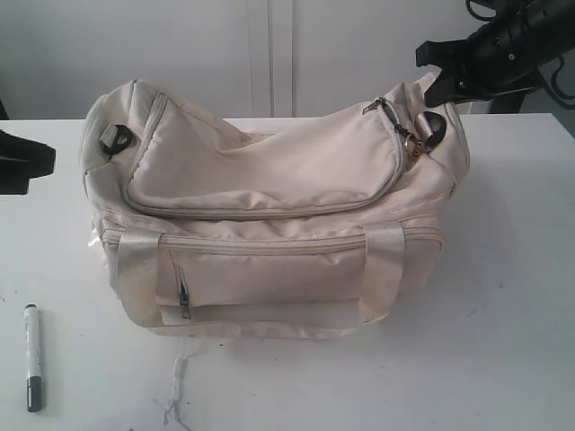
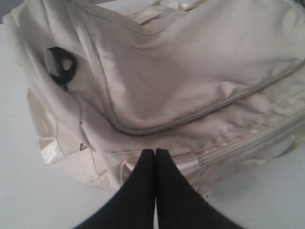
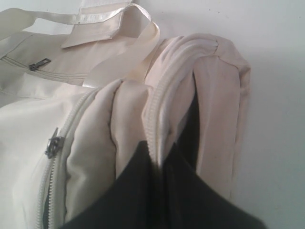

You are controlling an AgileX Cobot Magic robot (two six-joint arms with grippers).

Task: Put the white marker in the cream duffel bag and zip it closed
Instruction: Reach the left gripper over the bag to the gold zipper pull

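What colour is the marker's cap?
Dark grey, on the white marker. The exterior view shows it best.

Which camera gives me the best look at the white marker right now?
The exterior view: the white marker lies in full on the table near that view's lower left corner, apart from the cream duffel bag. Neither wrist view shows it; both are filled by the bag.

white table (image 1: 503, 359), pale wall (image 1: 180, 45)
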